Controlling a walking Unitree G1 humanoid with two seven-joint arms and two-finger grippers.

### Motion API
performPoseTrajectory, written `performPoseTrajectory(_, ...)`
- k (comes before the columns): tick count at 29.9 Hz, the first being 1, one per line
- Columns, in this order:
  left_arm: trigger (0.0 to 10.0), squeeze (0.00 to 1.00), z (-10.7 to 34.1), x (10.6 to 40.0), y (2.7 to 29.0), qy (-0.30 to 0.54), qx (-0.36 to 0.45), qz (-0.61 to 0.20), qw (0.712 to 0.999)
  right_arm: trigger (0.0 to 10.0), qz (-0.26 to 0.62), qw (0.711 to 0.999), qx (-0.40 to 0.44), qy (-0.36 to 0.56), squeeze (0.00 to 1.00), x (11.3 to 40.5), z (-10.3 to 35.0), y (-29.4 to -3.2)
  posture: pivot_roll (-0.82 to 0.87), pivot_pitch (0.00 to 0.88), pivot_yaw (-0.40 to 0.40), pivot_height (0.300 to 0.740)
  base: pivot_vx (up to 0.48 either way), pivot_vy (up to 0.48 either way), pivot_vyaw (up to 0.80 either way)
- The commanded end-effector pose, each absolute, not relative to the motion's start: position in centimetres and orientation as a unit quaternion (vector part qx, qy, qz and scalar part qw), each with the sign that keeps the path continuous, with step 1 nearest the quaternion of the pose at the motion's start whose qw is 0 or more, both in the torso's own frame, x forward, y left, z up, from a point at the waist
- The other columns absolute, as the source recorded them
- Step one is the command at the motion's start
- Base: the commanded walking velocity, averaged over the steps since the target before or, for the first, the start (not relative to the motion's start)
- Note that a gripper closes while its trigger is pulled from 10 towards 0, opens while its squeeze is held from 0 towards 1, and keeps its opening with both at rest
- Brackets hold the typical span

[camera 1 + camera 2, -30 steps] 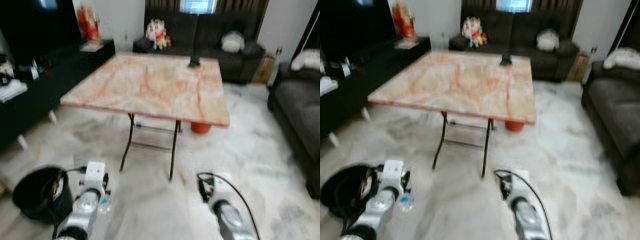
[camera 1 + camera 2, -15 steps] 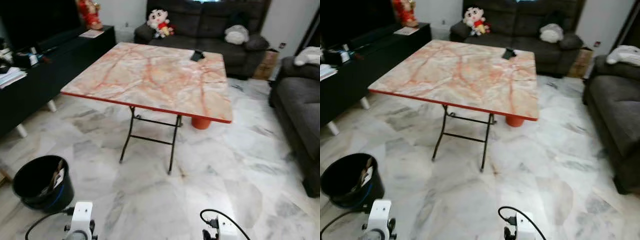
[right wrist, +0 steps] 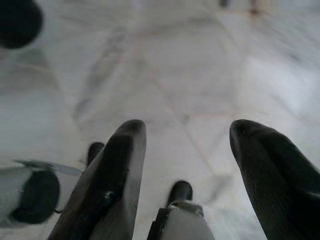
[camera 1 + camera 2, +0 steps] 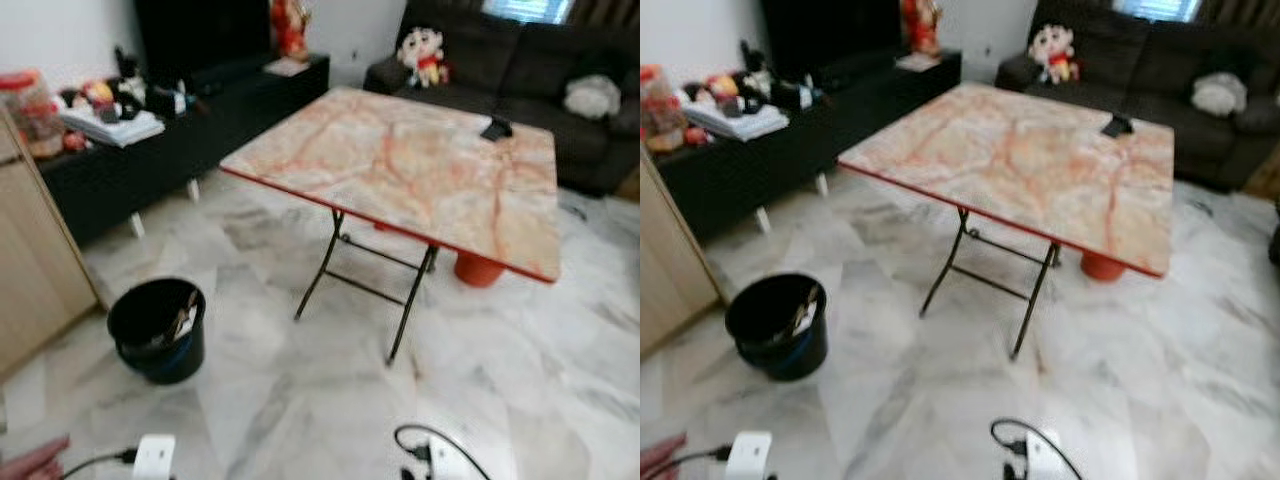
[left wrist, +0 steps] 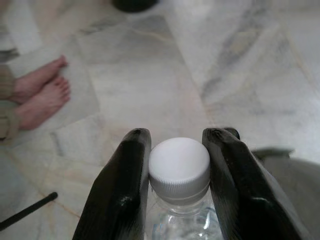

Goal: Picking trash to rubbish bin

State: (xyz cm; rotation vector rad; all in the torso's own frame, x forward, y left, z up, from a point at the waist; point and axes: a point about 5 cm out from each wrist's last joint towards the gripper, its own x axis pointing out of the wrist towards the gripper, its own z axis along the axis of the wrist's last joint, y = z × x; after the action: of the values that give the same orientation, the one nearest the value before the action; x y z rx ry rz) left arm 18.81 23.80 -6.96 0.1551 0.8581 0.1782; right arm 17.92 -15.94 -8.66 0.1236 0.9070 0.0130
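One black bin point(image 4: 157, 328) stands on the marble floor point(image 4: 270, 400), off the near left corner of the one folding worktop point(image 4: 410, 170), with scraps of rubbish inside. One clear plastic bottle point(image 5: 180, 200) with a white cap point(image 5: 179, 165) is clamped in the left claw point(image 5: 179, 145), both black fingers point(image 5: 127, 185) pressed against the cap's sides, low above the floor. Two bare feet point(image 5: 37, 97) of a person stand nearby. The right claw point(image 3: 187, 145) hangs wide apart, holding nothing, over bare floor
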Motion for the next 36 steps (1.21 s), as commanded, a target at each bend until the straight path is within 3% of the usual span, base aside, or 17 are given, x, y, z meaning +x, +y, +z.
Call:
performPoseTrajectory(1, 10.0, 0.00, -7.2, 18.6, 23.5, 0.421, 0.070, 0.088, 0.900, 10.0, -0.004, 0.897, 0.055, 0.437, 0.00, 18.0, -8.6, -16.7, 0.13, 0.000, -0.062, 0.740, 0.000, 0.000, 0.79)
performPoseTrajectory(26, 10.0, 0.00, -7.0, 18.8, 23.4, 0.412, 0.061, 0.096, 0.904, 10.0, 0.008, 0.904, 0.055, 0.424, 0.00, 18.9, -8.2, -16.3, 0.14, 0.000, -0.077, 0.740, 0.000, 0.000, 0.79)
performPoseTrajectory(36, 10.0, 0.00, -7.0, 18.9, 23.4, 0.410, 0.073, 0.098, 0.904, 10.0, 0.010, 0.907, 0.072, 0.414, 0.00, 19.3, -7.9, -16.0, 0.14, 0.000, -0.079, 0.740, 0.052, 0.000, 0.00)
